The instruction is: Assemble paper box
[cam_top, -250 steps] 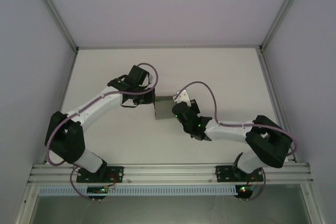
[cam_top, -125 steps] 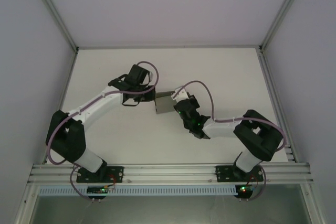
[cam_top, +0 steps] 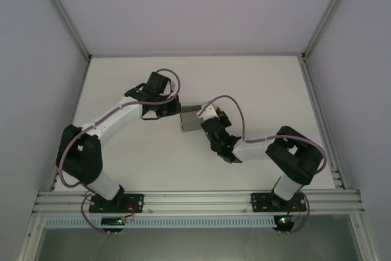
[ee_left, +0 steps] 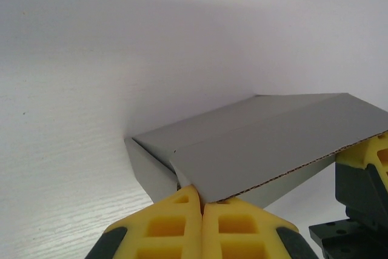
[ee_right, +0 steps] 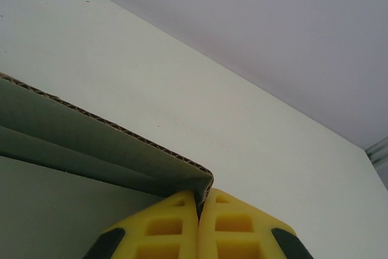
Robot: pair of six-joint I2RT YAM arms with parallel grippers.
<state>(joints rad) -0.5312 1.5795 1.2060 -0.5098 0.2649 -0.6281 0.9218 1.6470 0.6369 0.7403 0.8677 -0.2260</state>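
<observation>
The paper box [cam_top: 189,121] is a small grey card shape in the middle of the white table, half folded. In the left wrist view the paper box [ee_left: 267,144] shows a low side wall and a slanting flap with a corrugated edge. My left gripper [cam_top: 175,110] is at its left side; its yellow fingers are shut [ee_left: 202,193], their tips pressed against the flap's lower corner. My right gripper [cam_top: 205,118] is at the box's right side. In the right wrist view a folded corner of the paper box [ee_right: 91,144] runs into the cleft of my shut right gripper [ee_right: 200,197].
The white table [cam_top: 134,77] is enclosed by pale walls with metal frame posts at the back corners [cam_top: 85,53]. The right arm's elbow [cam_top: 293,157] lies low over the table's right front. Another yellow and black finger [ee_left: 364,174] shows beyond the box.
The right arm has drawn in leftward, its elbow folding closer to the box. The left gripper has shifted slightly at the same height. The box has stayed between them.
</observation>
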